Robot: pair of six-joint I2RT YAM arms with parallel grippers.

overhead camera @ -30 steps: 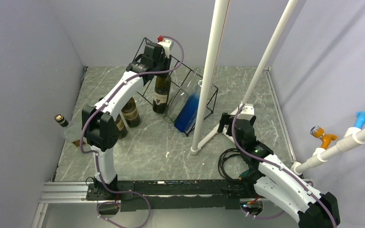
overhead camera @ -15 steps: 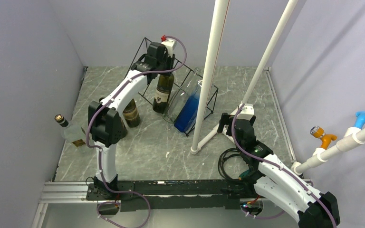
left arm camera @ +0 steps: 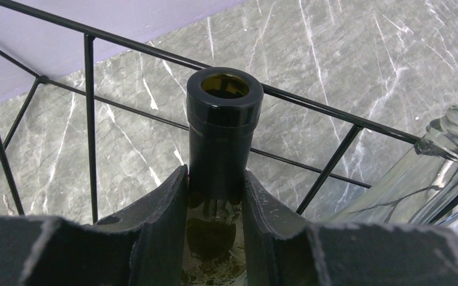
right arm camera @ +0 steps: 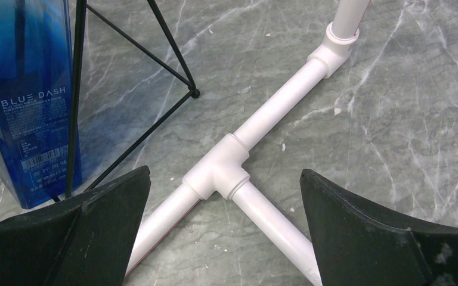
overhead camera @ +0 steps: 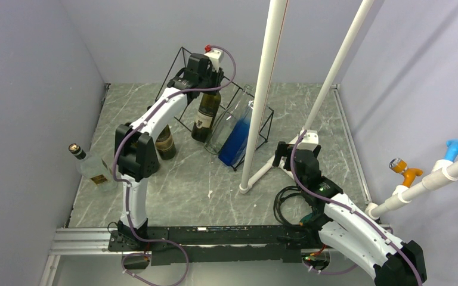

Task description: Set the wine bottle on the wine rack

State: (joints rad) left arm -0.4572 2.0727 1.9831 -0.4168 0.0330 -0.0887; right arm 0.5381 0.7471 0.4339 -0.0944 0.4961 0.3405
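At the left edge of the surface (overhead camera: 173,196) a clear bottle with a dark cap (overhead camera: 90,168) is standing upright, and a dark bottle (overhead camera: 166,144) is standing behind your left arm; both are waiting off the rack. Your left tool (left arm camera: 214,182) is clamping the neck of the wine bottle (overhead camera: 204,116), which is leaning at the left part of the wine rack (left arm camera: 90,119), its neck poking up among the wires. Its mouth is uncorked; you cannot tell what is inside. I judge the placing nearly finished: whether the bottle is resting on the bars is unclear, and letting go is yet to come. Further right the rack is carrying a clear glass bottle (overhead camera: 219,136), seemingly empty, and a blue bottle (right arm camera: 24,101). Your right tool (right arm camera: 224,173) is hanging wide open, holding nothing, above a white pipe tee (right arm camera: 220,164).
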